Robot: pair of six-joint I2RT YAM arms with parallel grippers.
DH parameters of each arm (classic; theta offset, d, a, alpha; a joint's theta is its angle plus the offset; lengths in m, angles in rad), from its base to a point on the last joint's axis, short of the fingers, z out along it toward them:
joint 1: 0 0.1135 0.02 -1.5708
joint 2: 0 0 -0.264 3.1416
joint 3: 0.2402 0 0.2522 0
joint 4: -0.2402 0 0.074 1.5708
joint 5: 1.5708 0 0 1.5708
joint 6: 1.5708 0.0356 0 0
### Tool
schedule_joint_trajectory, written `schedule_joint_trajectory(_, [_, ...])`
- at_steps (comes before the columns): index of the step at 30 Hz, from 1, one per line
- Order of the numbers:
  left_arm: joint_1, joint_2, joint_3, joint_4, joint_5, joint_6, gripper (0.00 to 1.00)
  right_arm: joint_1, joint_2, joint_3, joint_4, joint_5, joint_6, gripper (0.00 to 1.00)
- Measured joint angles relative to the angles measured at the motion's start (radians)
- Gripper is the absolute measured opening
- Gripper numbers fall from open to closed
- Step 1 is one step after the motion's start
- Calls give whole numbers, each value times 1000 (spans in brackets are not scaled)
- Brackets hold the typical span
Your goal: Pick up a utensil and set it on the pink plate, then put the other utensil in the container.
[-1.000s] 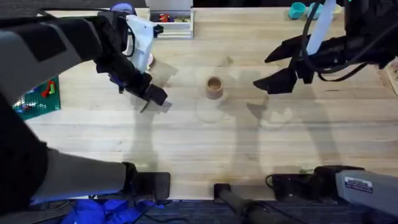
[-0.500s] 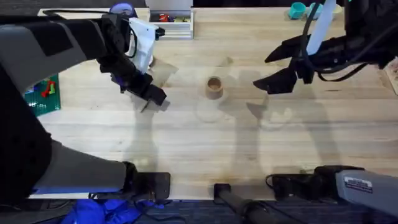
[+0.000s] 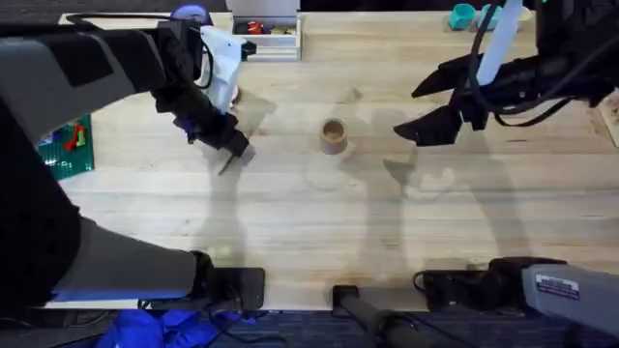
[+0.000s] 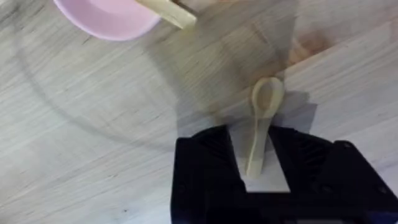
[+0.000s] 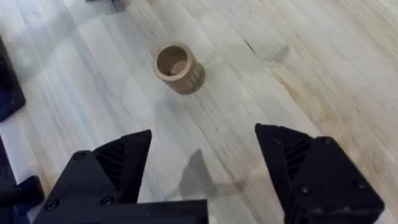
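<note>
1. Left gripper [image 4: 258, 177] is closing on the spoon's handle, bowl pointing away from the fingers; the fork [image 4: 166, 11] rests on the pink plate [image 4: 102, 17].
2. In the overhead view the cup [image 3: 333, 136] lies at 3 o'clock from the left gripper, farther than from the right gripper [image 5: 202, 165], which is released.
3. No legible writing.

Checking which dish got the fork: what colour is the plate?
Pale pink plate, clearest in the left wrist view.

left gripper [image 3: 235, 145] edged back, closing on spoon [image 4: 262, 122]
</note>
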Motion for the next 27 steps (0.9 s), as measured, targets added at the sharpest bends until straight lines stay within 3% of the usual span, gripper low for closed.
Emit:
schedule_joint_trajectory(10, [-17,0,-3,7,-16,0,391,0,0,0,0,0,0,997])
schedule_joint_trajectory(20, [-28,-1,-4,6,-2,0,183,0,0,0,0,0,0,997])
schedule_joint_trajectory(27, [-28,-1,-5,7,2,0,153,0,0,0,0,0,0,997])
